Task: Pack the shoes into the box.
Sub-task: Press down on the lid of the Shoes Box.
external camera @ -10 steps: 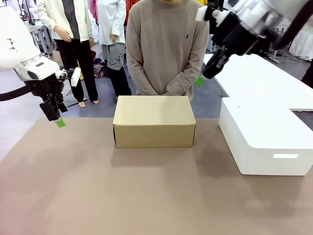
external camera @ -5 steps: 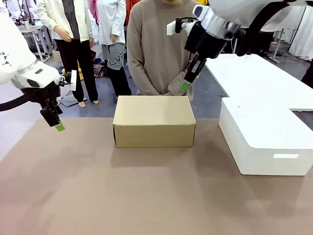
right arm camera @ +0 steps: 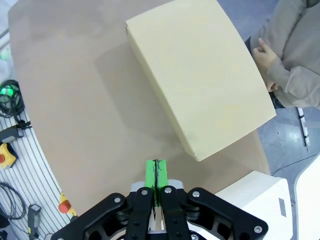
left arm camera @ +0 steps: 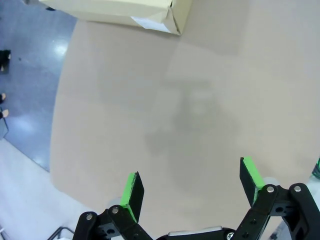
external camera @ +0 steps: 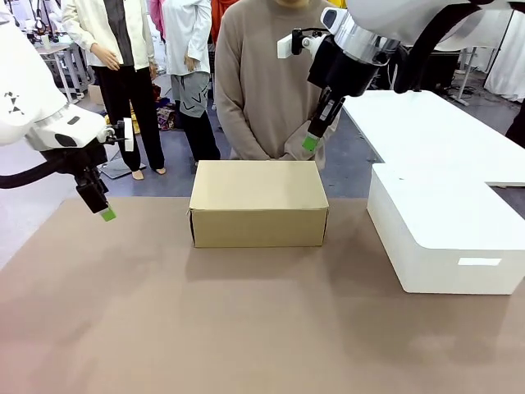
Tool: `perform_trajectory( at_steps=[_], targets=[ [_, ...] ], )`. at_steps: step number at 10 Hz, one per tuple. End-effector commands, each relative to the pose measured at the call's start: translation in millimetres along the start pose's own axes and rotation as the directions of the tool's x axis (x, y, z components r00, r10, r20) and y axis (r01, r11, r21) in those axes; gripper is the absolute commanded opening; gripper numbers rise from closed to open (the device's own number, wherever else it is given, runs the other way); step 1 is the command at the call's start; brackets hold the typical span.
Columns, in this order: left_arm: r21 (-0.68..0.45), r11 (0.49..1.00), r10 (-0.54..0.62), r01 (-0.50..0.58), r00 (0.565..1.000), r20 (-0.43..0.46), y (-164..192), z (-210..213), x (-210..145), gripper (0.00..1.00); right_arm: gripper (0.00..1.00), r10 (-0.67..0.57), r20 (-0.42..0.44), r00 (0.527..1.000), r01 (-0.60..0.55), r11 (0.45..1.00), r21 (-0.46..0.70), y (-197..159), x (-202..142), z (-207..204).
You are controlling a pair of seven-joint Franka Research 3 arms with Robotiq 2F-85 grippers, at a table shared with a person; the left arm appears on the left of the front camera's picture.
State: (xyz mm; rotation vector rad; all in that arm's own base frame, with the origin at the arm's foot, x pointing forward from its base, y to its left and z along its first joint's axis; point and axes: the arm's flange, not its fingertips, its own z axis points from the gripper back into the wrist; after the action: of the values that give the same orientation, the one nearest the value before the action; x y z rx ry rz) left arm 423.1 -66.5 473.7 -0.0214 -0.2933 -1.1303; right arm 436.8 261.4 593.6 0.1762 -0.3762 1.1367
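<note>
Front view, brown table, closed box

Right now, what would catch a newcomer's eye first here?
The closed tan box at mid-table, right in front of the person standing at the far edge. The right pincer, shut and empty, hangs high by the box's near right corner; the left pincer hovers open over the table's left side.
</note>
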Motion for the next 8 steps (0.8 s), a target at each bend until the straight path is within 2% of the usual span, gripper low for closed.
perform_trajectory(
  at_steps=[1, 3, 4, 5, 8],
  targets=[
    [0.003, 1.0, -0.025, 0.025, 1.0, -0.003, 2.0, 2.2, -5.2, 1.0, 0.0, 0.001, 0.012, 1.0, -0.001, 1.0, 0.015, 1.0, -5.7, 0.4],
    [0.003, 1.0, -0.025, 0.025, 1.0, -0.003, 2.0, 2.2, -5.2, 1.0, 0.0, 0.0, 0.0, 1.0, 0.0, 1.0, 0.0, 0.0, 0.0, 0.1],
    [0.003, 1.0, -0.025, 0.025, 1.0, -0.003, 2.0, 2.2, -5.2, 1.0, 0.0, -0.1, -0.046, 0.994, 0.1, 0.995, -0.002, -5.2, 13.8, -6.9],
    [0.003, 1.0, -0.025, 0.025, 1.0, -0.003, 2.0, 2.2, -5.2, 1.0, 0.0, -0.153, -0.083, 0.985, 0.152, 0.988, -0.015, -12.8, 31.8, -17.0],
    [0.003, 1.0, -0.025, 0.025, 1.0, -0.003, 2.0, 2.2, -5.2, 1.0, 0.0, -0.294, -0.125, 0.948, 0.284, 0.954, -0.092, -35.9, 76.6, -52.9]
  ],
)
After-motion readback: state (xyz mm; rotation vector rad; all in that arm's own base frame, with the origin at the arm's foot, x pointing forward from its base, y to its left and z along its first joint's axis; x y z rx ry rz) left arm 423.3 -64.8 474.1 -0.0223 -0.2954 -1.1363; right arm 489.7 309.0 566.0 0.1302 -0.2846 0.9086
